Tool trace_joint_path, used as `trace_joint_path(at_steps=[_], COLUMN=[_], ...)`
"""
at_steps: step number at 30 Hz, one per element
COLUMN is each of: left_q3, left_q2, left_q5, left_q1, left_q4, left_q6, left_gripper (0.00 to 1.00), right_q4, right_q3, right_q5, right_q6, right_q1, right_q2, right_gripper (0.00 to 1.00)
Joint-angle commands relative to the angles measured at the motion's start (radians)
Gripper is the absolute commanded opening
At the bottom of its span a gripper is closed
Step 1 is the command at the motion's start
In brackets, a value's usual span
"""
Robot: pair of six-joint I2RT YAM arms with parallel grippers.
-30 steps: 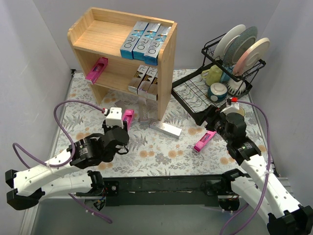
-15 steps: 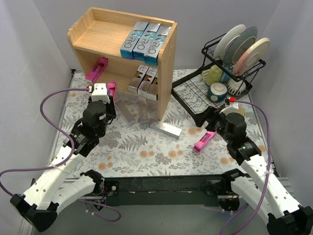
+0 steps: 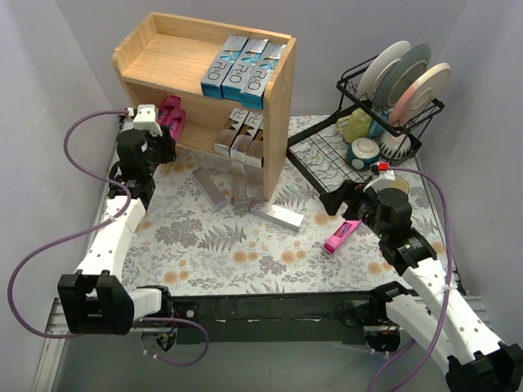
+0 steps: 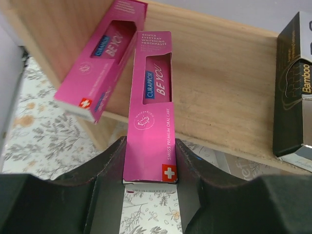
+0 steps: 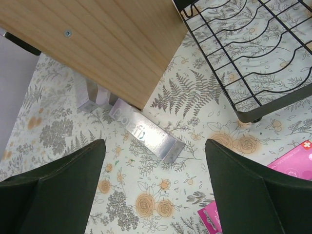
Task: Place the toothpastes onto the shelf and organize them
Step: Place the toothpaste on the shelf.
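The left gripper [image 4: 149, 165], clamped on a pink Curaprox box [image 4: 152, 97], aims it lengthwise onto the lower level of the shelf [image 4: 224, 83], just right of its twin [image 4: 100, 63].

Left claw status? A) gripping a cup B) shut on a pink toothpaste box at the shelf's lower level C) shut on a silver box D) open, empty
B: the wrist view shows the left claw shut on a pink toothpaste box reaching the shelf lower board.
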Motion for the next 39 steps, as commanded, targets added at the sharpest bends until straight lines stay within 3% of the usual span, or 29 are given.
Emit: trace_joint_path(at_steps=[1,16,20,21,24,32,39], left_q3=[0.072,0.085,0.088,0.091,0.098,0.135,0.026], left_q2=[0.032,0.172,0.166,0.157,0.103,-0.075,-0.188], left_q5=[0.152,0.069,0.044,0.043,0.041,-0.078,-0.166], left_q1=[0.023,0.041,0.041,0.041,0.041,0.041,0.041], left_q4=[0.142,0.208,0.202,0.200,0.187,0.029,-0.091], left_q6=[0.030,0.095,0.083,0.075,0.026,-0.253,-0.581], left_gripper=[0.38,0.47,0.58,0.65,0.78,0.97,0.98], right_q4=[0.029,0.053,0.053,0.053,0.055,0.055,0.029], right_q3=[0.028,0.005,0.003,0.003,0.005,0.005,0.022], right_q5=[-0.016,-0.048,-0.057,-0.057,-0.062,-0.069,-0.063], right_q6=[-0.059,-0.084,-0.085,-0.085,-0.090,-0.108,-0.137], right_q1=[-0.005,-0.008,-0.010,-0.008,-0.008,-0.010,-0.010], right_q2=[-0.014,-0.005,-0.006,-0.008,-0.011,-0.018,-0.023], right_gripper=[0.91,0.91,0.91,0.91,0.91,0.91,0.90])
